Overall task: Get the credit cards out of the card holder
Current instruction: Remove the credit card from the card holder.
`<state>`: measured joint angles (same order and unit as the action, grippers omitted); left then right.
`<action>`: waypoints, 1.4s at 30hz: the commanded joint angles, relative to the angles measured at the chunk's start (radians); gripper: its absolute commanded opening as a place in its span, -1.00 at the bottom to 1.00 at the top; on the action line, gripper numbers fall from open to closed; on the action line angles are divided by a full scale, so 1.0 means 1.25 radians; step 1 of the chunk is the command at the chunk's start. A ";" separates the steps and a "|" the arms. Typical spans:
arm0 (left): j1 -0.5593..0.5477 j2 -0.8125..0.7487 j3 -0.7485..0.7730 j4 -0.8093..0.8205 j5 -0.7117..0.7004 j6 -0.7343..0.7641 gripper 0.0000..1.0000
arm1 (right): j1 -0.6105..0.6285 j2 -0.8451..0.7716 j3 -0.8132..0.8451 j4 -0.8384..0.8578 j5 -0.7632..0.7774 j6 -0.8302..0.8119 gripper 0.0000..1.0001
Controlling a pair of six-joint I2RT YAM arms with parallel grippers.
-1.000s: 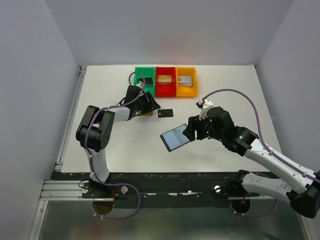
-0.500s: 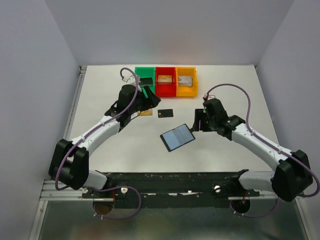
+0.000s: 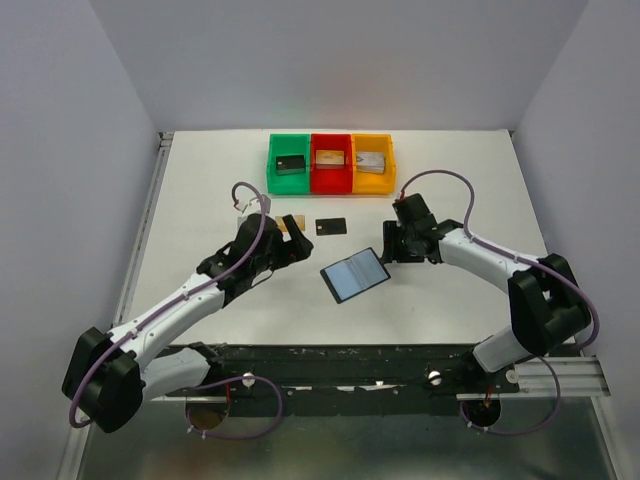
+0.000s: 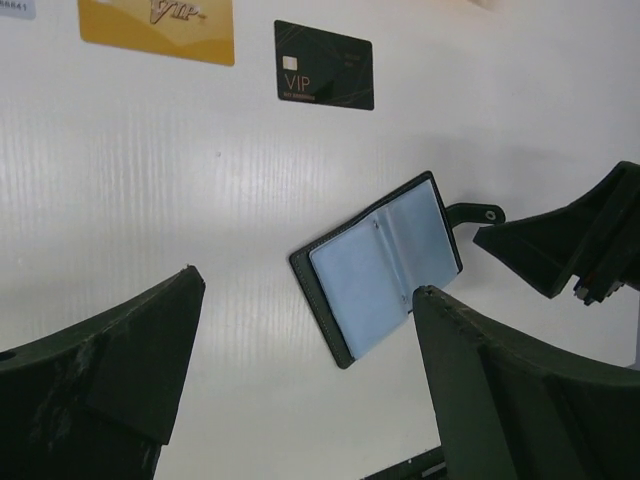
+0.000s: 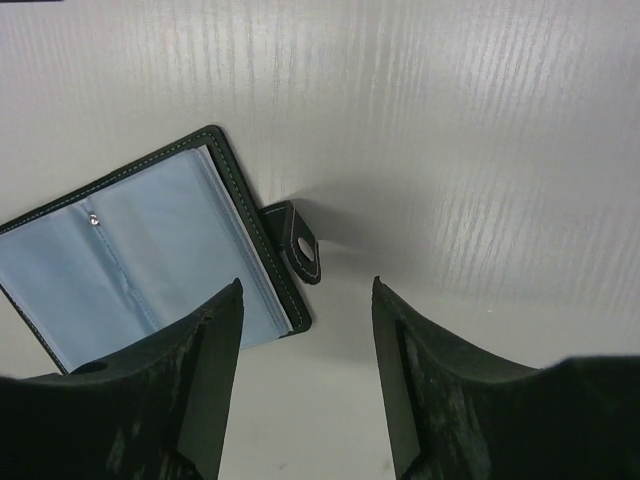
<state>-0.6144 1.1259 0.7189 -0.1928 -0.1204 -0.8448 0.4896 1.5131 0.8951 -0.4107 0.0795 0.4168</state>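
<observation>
The card holder (image 3: 355,276) lies open and flat on the white table (image 3: 200,200), blue-grey lining up, between the two arms. The right claw (image 5: 308,288) hangs over its snap tab (image 5: 300,245), jaws apart, gripping nothing. The left claw (image 3: 295,243) stands wide apart and empty. A gold card (image 4: 158,28) and a black card (image 4: 323,65) lie side by side beyond the holder.

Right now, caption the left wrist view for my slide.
Open left gripper above the opened card holder; a gold card and a black card lie on the table beyond.
</observation>
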 commanded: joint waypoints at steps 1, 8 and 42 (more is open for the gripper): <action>0.001 -0.088 -0.047 -0.025 -0.042 -0.078 0.98 | -0.011 0.040 0.039 0.038 -0.021 -0.014 0.22; 0.009 -0.188 -0.091 -0.064 -0.041 -0.008 0.99 | -0.026 0.106 0.064 0.047 -0.037 -0.014 0.13; -0.055 0.302 0.090 0.235 0.408 0.120 0.11 | -0.032 -0.166 -0.122 0.131 -0.325 -0.065 -0.99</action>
<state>-0.6674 1.4048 0.7780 0.0383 0.3031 -0.7113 0.4561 1.3296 0.7643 -0.2840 -0.2474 0.3630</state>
